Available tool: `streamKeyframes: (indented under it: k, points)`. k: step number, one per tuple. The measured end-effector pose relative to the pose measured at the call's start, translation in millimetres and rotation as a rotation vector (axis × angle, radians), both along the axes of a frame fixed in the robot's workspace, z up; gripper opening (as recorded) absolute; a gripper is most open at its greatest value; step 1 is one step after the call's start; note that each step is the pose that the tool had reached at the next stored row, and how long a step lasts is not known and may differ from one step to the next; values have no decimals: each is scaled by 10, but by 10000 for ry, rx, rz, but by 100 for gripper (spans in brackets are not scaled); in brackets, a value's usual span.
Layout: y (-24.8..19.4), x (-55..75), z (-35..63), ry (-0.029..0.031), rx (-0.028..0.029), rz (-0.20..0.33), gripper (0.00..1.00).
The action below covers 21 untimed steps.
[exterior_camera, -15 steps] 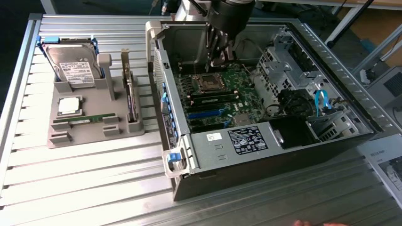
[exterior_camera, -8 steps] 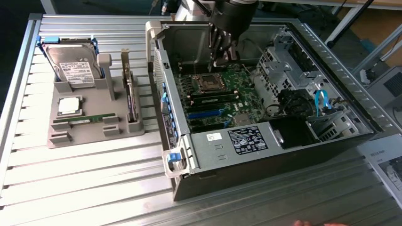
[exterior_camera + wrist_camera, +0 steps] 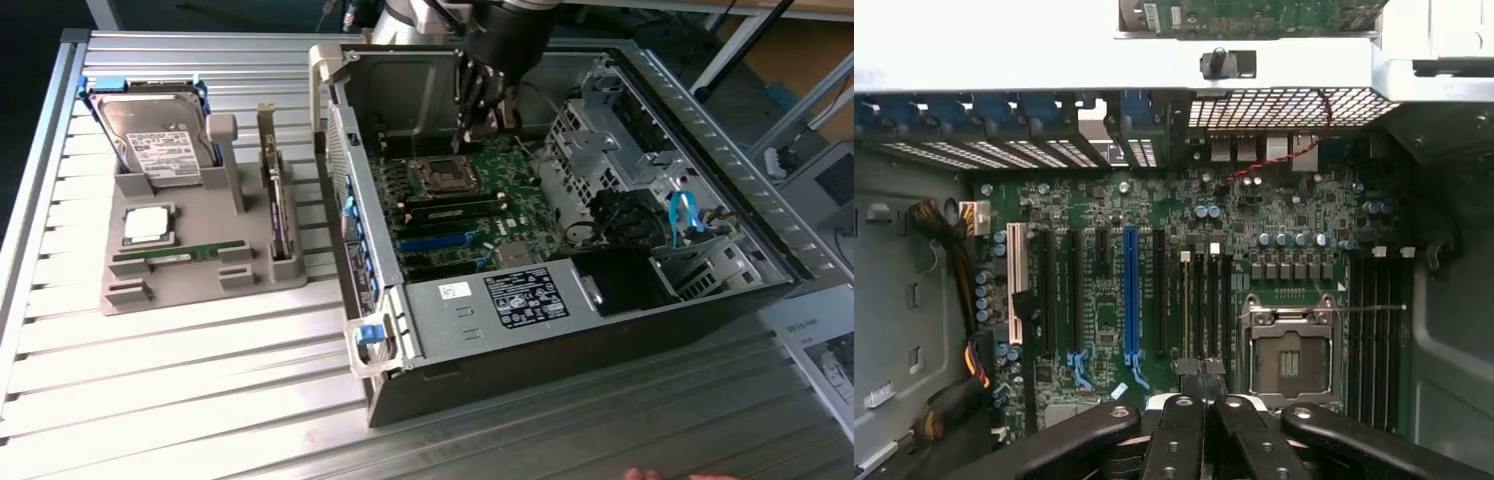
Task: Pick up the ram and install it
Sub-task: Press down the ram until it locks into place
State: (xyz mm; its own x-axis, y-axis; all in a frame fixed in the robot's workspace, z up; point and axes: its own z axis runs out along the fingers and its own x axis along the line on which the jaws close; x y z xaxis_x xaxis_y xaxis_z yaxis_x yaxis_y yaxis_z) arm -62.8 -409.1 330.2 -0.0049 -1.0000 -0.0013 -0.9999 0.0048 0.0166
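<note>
Surface: slatted metal table (image 3: 160, 380), pale and ribbed, carrying a grey parts holder (image 3: 187, 270) on the exterior view's left and an open computer case (image 3: 561, 260) beside it.

Nearest to me: my gripper (image 3: 1199, 385) hangs inside the case, just above the motherboard (image 3: 1154, 290). From my wrist I see my dark fingers (image 3: 1179, 440) drawn close together with nothing to be seen between them. I see no ram stick there.

Below my fingertips: black memory slots (image 3: 1204, 300) with white latches, running beside the open square processor socket (image 3: 1289, 350). One blue slot (image 3: 1131, 295) stands among the longer black ones further along.

Ram on the holder: the ram (image 3: 178, 253) I can make out is a long, slim green strip lying flat in a groove of the grey holder, well apart from me. Its chips are too small to see.

Around it: a square silver processor chip (image 3: 147, 224) sits just behind the ram, a hard drive (image 3: 154, 140) stands propped further back, and a dark expansion card (image 3: 276, 215) stands on edge nearer the case.

Far side: the case's metal wall (image 3: 414, 85) behind my arm.
</note>
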Motion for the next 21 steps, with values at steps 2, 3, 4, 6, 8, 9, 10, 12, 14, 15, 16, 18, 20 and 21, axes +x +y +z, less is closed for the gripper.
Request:
streamKeyframes:
  k: [2,3,4,6,8,9,10,12,14,15,16,18,20,21]
  points:
    - [-3,28,1,9,0,0,10]
    - [-5,55,2,17,1,1,10]
    - [-7,75,2,25,1,0,10]
    - [-11,115,3,41,0,-1,10]
    - [-14,144,3,52,1,0,10]
    - [-16,157,3,57,1,0,10]
    - [-18,178,4,63,0,1,10]
    - [-20,202,4,71,0,1,10]
    - [-21,230,4,80,1,2,10]
    - [-23,247,4,86,1,2,10]
    - [-24,263,4,91,0,2,10]
    - [-24,276,4,94,0,3,10]
    - [-24,276,4,95,0,3,10]
    - [-24,276,4,95,1,2,10]
